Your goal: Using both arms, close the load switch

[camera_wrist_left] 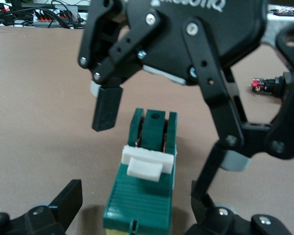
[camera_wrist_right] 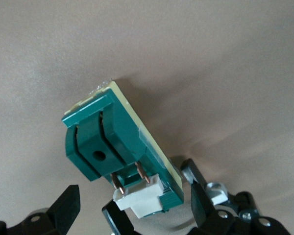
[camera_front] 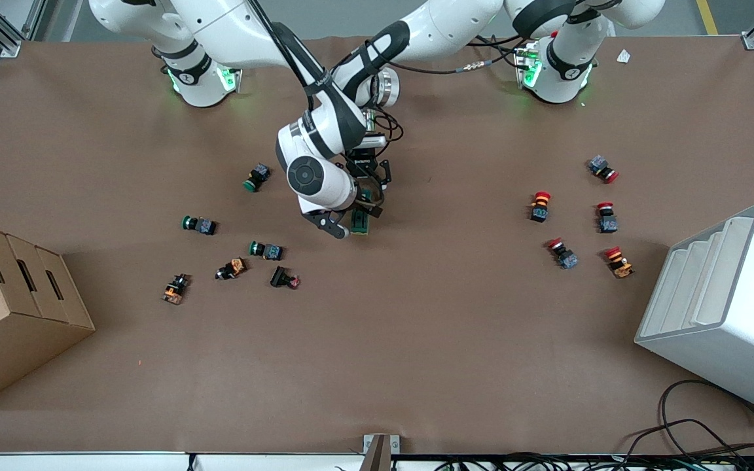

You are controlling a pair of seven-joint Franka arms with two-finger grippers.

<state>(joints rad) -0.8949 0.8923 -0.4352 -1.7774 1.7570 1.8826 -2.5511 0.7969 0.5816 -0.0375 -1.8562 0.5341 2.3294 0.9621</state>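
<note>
The brown desk (camera_front: 416, 340) carries a cardboard box (camera_front: 10, 307) at the right arm's end, a white stepped bin (camera_front: 730, 307) at the left arm's end, and 2 scatters of push buttons: green and orange ones (camera_front: 266, 250) toward the right arm's end, red-capped ones (camera_front: 606, 216) toward the left arm's end. Both arms meet over the middle of the desk.

The load switch (camera_front: 359, 222) lies on the desk there, a dark-green block with a white lever piece (camera_wrist_left: 149, 164) and 2 copper pins showing beside it, so it appears not yet closed. The right gripper (camera_front: 334, 226) sits low at the switch; its wrist view shows its jaws spread to either side of the lever end, not clamped on anything. The left gripper (camera_front: 369, 176) sits lower still, at the switch's end, jaws also spread and empty; in its wrist view the other arm's black fingers (camera_wrist_left: 107, 110) straddle the green body without touching it.

To do this step well, 1 gripper should probably pinch the green body by its long sides and hold it flat so it cannot skid, while the other presses the white lever squarely toward the pins. Centre the jaws first; an off-centre squeeze would likely twist the block. Press slowly, as the lever is small and could slip off a fingertip.
</note>
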